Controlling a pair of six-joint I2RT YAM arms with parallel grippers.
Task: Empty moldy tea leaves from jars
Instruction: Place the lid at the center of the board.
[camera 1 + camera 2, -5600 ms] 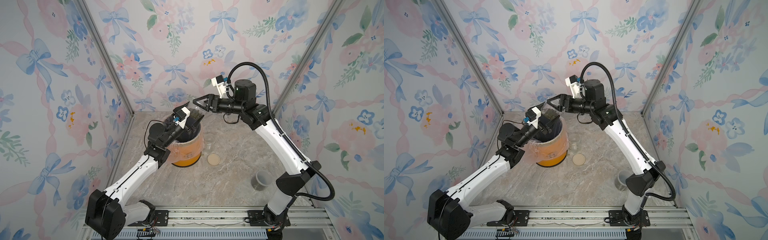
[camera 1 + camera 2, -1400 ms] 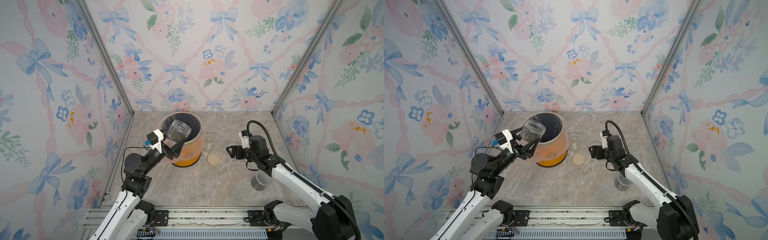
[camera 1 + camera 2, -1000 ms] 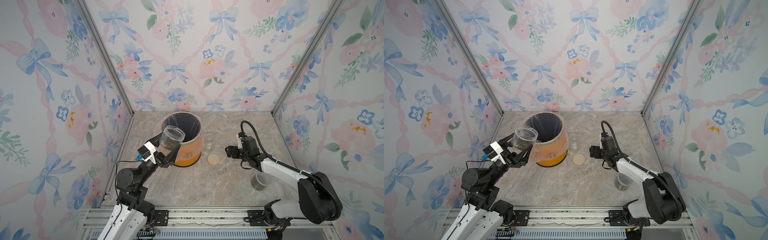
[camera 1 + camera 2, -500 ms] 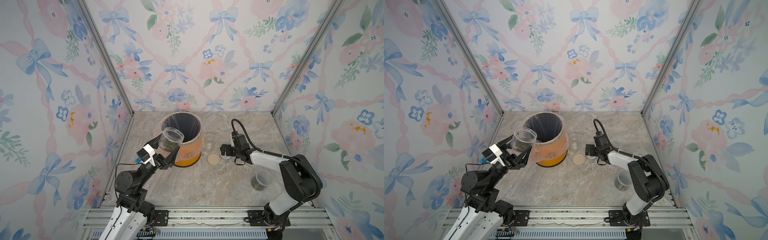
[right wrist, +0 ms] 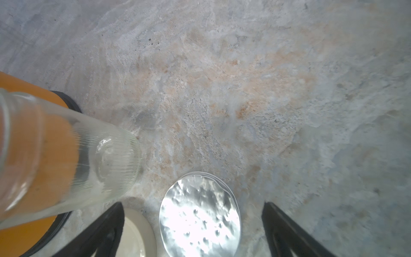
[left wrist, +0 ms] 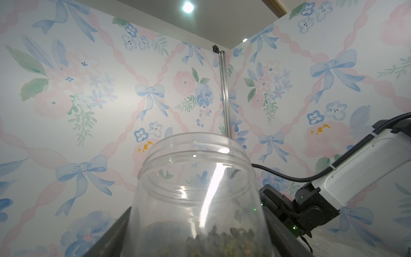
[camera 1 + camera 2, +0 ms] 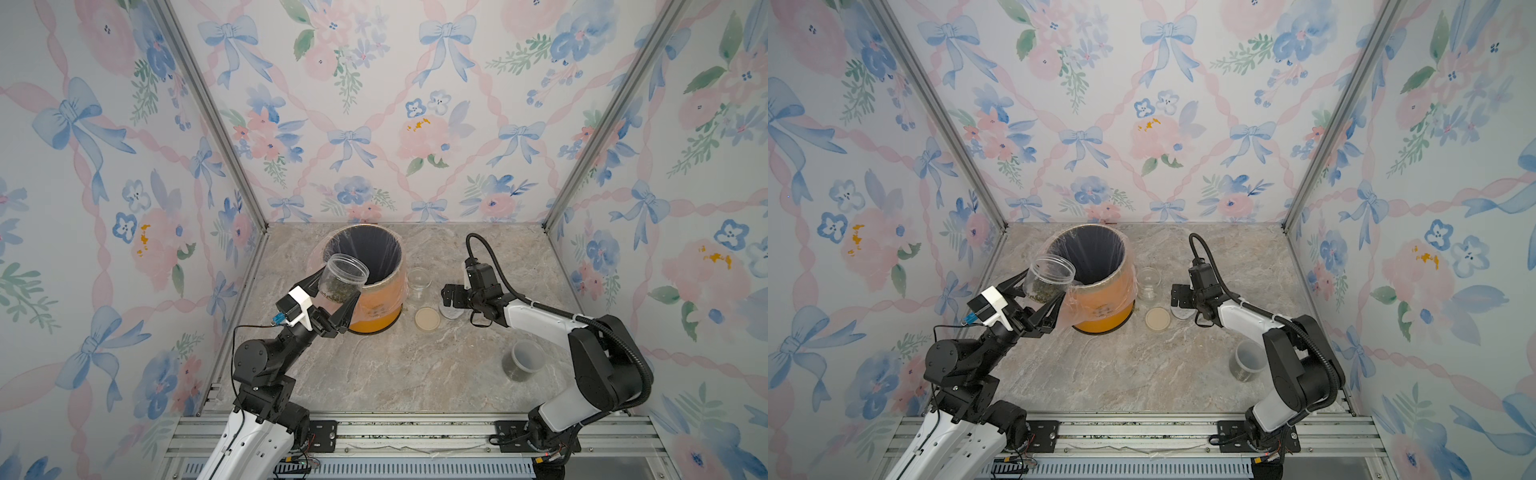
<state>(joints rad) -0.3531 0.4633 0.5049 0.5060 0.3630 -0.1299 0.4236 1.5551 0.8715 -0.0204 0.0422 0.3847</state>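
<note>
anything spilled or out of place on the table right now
Nothing spilled or broken that I can see. The jar in the left gripper is tilted, leaves still inside; beige lid and silver lid lie loose near the bin.

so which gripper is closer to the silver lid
Right. The right gripper hangs over the silver lid, open jaws either side of it. The left gripper is at the near left side of the bin, holding a jar by its rim.
</note>
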